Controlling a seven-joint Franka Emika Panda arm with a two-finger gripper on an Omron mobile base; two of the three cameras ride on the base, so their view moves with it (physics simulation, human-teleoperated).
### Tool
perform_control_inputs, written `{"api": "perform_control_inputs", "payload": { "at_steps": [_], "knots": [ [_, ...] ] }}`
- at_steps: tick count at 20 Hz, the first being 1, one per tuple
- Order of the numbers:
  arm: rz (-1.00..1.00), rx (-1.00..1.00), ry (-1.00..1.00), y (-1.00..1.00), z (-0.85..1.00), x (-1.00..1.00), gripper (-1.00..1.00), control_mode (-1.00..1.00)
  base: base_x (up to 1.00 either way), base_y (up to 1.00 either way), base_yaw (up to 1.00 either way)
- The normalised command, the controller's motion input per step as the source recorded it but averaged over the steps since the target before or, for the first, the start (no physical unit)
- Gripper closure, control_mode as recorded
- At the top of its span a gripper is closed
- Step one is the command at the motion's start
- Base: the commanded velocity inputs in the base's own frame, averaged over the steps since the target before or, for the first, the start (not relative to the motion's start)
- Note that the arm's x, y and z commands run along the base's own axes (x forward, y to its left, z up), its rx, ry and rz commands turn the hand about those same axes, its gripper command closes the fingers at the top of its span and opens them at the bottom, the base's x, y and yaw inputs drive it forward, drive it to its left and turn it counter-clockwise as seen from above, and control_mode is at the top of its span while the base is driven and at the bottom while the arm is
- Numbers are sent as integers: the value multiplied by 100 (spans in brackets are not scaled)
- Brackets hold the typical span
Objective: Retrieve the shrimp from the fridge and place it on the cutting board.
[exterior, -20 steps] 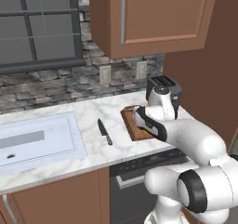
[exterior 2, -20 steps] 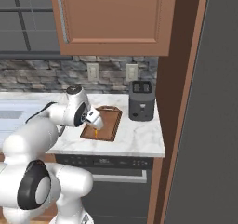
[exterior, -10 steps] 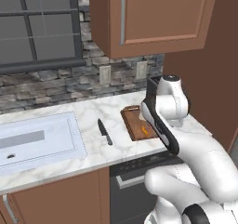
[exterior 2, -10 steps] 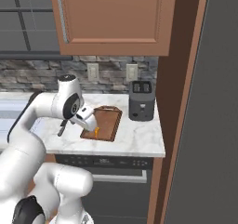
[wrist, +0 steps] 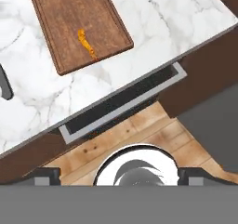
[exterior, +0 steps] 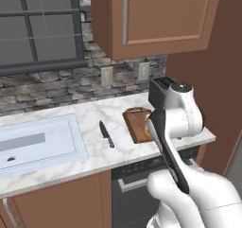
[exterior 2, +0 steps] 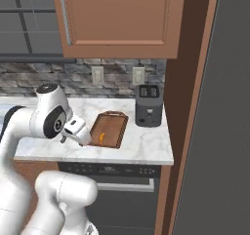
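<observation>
gripper (exterior 2: 73, 133) open; one shrimp (wrist: 86, 43) on cutting board (wrist: 69, 14)

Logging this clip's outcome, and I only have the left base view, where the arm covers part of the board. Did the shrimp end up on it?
Observer: Yes. The shrimp lies on the cutting board, near its front edge.
Operator: Is anything gripping it?
Observer: No. The gripper is open and apart from it, at the board's near left corner.
Operator: What's beside the board on the fridge side?
Observer: A black toaster, standing apart from the board.
</observation>
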Motion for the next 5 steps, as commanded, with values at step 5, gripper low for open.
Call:
{"api": "perform_control_inputs", "payload": {
  "at_steps": [5],
  "knots": [
    [4, -10, -15, 1, 2, -30, -100, -100, 0, 0, 0]
  ]
}}
